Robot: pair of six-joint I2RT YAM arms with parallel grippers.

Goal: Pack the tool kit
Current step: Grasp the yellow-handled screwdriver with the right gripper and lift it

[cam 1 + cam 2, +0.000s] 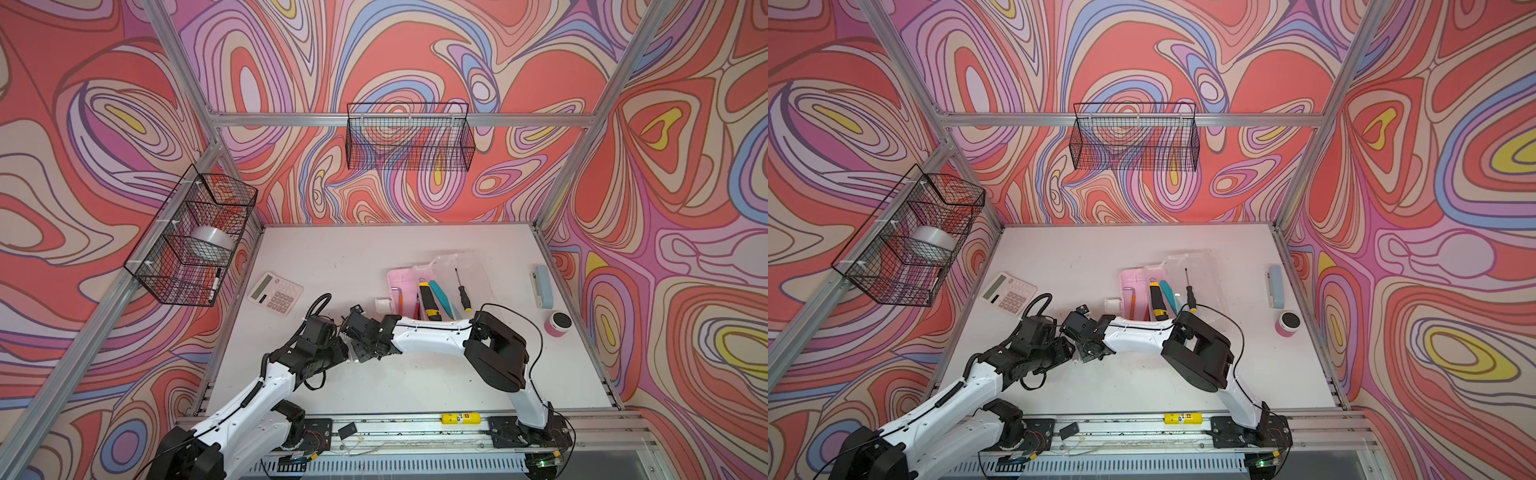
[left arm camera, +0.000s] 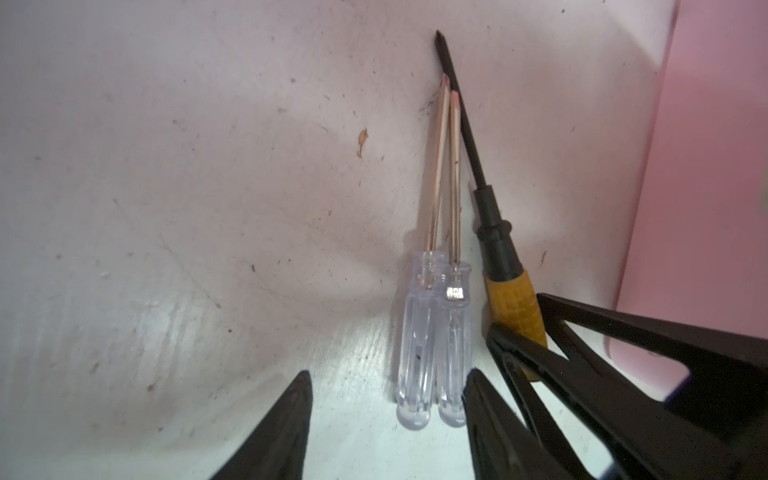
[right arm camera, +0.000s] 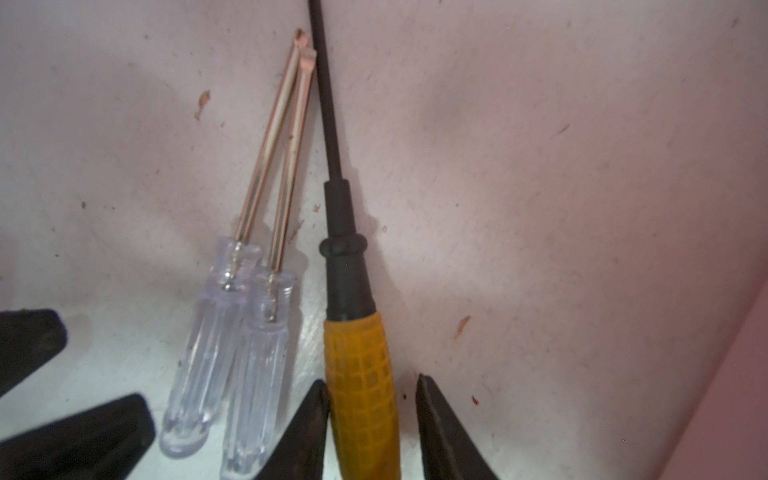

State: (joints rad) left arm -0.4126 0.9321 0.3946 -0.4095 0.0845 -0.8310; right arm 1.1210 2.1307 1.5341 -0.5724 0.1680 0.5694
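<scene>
The left fingers [image 2: 291, 424] are held open astride two clear-handled screwdrivers [image 2: 415, 353]; the right fingers [image 3: 440, 428] are spread around the yellow-handled screwdriver [image 3: 361, 395] (one touching it, the other apart). All three are laid on the desk [image 1: 332, 249] near the opened pink tool kit [image 1: 397, 280]

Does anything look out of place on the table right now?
Yes: two clear-handled screwdrivers and a yellow-handled screwdriver lie on the bare table beside the pink box, not inside it.
</scene>
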